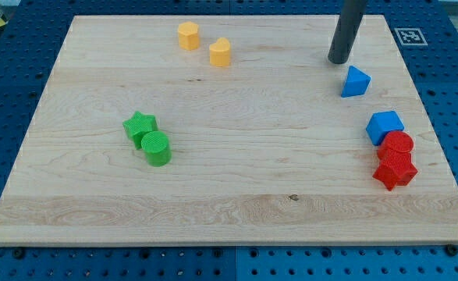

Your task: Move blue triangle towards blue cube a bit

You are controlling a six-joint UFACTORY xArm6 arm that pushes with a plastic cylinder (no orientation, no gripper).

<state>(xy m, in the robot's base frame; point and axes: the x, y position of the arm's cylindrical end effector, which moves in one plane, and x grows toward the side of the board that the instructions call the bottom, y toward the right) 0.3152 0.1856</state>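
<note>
The blue triangle (pixel 356 81) sits on the counter (pixel 236 195) near the view's right edge, in the upper half. The blue cube (pixel 385 126) lies toward the view's bottom and slightly to the right of it, apart, with bare wood between the two. My tip (pixel 339 61) rests just beside the triangle, at its upper-left in the view, seemingly not quite touching. There is no hand here to be wide or narrow; the arm ends in a plain rod and holds nothing.

The tip stands roughly on the far side of the triangle from the cube, so a push toward the view's lower right looks right. The risks, as I judge them:

- The triangle's slanted faces may turn it off the tip, so it spins or slips sideways instead of travelling straight.
- Too long a push would drive it into the cube, when only a small move is asked.
- The cube touches the red cylinder (pixel 399 144), which sits against the red star (pixel 395 169); any knock would shift all three toward the counter's right edge.

The yellow blocks (pixel 204 44) at the view's top, and the green star (pixel 140 126) and green cylinder (pixel 157 148) at the left, are well apart and not at risk.
</note>
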